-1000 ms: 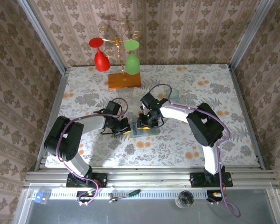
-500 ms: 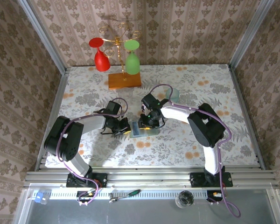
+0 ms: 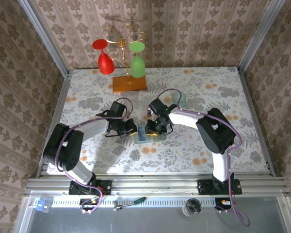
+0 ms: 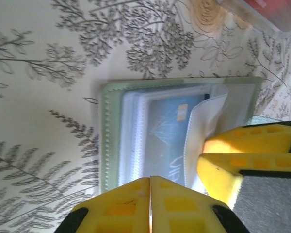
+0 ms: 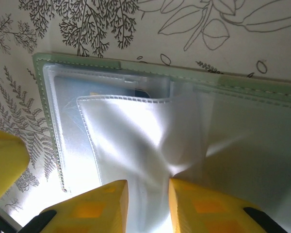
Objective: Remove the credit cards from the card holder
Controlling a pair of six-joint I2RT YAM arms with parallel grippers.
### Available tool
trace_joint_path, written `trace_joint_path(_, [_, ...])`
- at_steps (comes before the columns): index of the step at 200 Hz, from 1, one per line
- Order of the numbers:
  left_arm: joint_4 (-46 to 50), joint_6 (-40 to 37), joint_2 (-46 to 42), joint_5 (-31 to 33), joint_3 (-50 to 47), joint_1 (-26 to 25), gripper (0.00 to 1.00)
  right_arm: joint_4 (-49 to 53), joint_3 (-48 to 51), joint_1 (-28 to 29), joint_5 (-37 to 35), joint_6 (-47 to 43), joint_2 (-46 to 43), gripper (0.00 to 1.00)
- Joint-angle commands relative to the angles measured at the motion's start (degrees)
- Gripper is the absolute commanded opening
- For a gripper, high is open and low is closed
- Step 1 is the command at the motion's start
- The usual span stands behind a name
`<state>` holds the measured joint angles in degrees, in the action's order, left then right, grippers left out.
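left claw (image 4: 150,187): mine, shut tight, nothing between the fingers, tips over the card holder's (image 4: 109,145) rim.
right claw (image 5: 148,189): mine, nearly closed, nipping a clear sleeve (image 5: 136,136) of the holder, flap lifted.
card holder: lying open, pale green stitched rim, stacked clear pockets inside.
credit card (image 4: 165,131): blue, pale print, tucked under the sleeves.
place: about the middle of the tabletop (image 3: 208,87), slightly toward its near edge.
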<state>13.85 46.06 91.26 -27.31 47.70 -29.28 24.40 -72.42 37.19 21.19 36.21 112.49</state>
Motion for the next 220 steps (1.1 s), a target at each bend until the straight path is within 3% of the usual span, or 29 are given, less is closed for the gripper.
trace_joint_path(1, [-3.7, 2.6, 0.7, -3.3, 0.8, -0.8, 0.12, -1.4, 1.8, -0.6, 0.9, 1.0, -2.1, 0.28])
trace_joint_path(34, [-8.2, 5.4, 2.5, -5.2, -0.4, -1.0, 0.15, -3.4, 3.1, -1.3, 2.6, 2.1, -2.3, 0.28])
trace_joint_path(220, [-10.0, 7.7, 7.1, -6.8, 0.8, -3.0, 0.16, -6.6, 5.8, -2.1, 4.4, 3.5, -3.2, 0.27])
